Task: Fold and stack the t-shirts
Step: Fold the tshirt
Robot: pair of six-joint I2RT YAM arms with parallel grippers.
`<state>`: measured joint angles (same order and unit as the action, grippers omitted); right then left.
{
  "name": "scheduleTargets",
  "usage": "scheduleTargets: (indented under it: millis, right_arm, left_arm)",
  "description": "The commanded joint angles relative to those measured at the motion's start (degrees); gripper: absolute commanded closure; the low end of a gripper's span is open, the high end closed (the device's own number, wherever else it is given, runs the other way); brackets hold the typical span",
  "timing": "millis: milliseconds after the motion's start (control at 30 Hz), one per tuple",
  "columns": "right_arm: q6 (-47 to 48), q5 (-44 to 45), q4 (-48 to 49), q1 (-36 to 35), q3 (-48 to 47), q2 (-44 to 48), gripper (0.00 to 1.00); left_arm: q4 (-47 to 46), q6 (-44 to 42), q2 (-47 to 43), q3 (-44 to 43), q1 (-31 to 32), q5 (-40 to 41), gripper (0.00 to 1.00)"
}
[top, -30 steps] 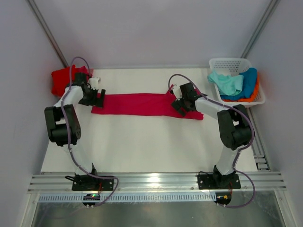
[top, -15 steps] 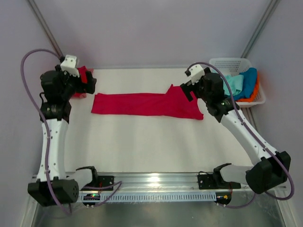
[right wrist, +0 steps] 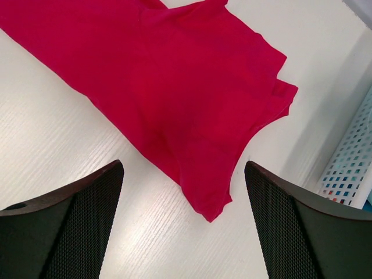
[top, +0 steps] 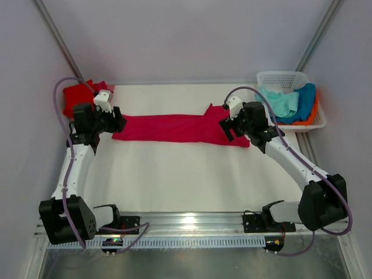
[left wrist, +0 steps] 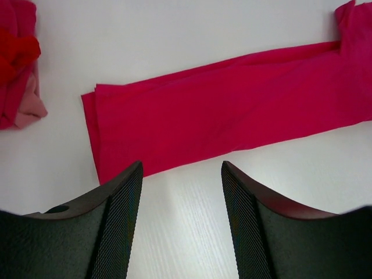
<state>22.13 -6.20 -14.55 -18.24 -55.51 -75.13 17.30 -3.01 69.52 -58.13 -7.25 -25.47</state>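
A crimson-pink t-shirt (top: 180, 128) lies folded into a long strip across the back of the table. My left gripper (top: 114, 122) hovers at its left end, open. In the left wrist view the strip (left wrist: 232, 110) lies just beyond the left gripper (left wrist: 181, 168), with bare table between the fingers. My right gripper (top: 226, 129) hangs open over the right end. There the shirt's wider end (right wrist: 174, 87) reaches a pointed corner between the spread fingers of the right gripper (right wrist: 183, 168). A red t-shirt (top: 75, 96) lies bunched at the back left.
A white lattice basket (top: 278, 76) at the back right holds mint-green (top: 279, 102), blue (top: 302, 100) and orange (top: 315, 111) t-shirts; its wall (right wrist: 354, 168) shows beside the right finger. The red bundle (left wrist: 17, 58) lies left of the strip's end. Grey walls enclose the white table (top: 174, 174).
Both arms lifted off the shirt's ends, swung high and outward, then came partway back down toward the ends. The shirt's right end now lies wider, with a flap pointing backward.
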Motion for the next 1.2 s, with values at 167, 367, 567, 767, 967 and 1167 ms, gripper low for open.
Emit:
scheduleTargets:
  millis: [167, 367, 567, 767, 967, 1167]
  right_arm:
    - [-3.4, 4.6, 12.8, 1.9, 4.7, 0.2, 0.08]
    - [-6.0, 5.6, 13.8, 2.4, 4.7, -2.4, 0.04]
    - [-4.1, 3.5, 14.1, 2.5, 6.1, -2.5, 0.02]
    - [-4.3, 3.9, 14.2, 2.6, 6.3, -2.8, 0.02]
    - [-4.7, 5.1, 16.7, 2.7, 6.2, -4.8, 0.01]
    - [-2.3, -0.8, 20.4, 2.9, 7.1, -5.3, 0.01]
  left_arm:
    - [-30.0, 4.5, 0.3, 20.8, -0.1, 4.6, 0.40]
    - [-37.1, 4.7, 8.5, 23.1, -0.1, 6.6, 0.38]
    - [-41.8, 5.3, 12.5, 25.1, -0.1, 6.0, 0.31]
    - [-42.2, 3.6, 11.5, 27.7, -0.1, 4.9, 0.26]
    - [-39.8, 2.5, 10.7, 27.6, -0.1, 3.3, 0.04]
    - [-29.0, 0.4, 15.7, 20.3, -0.6, 1.3, 0.07]
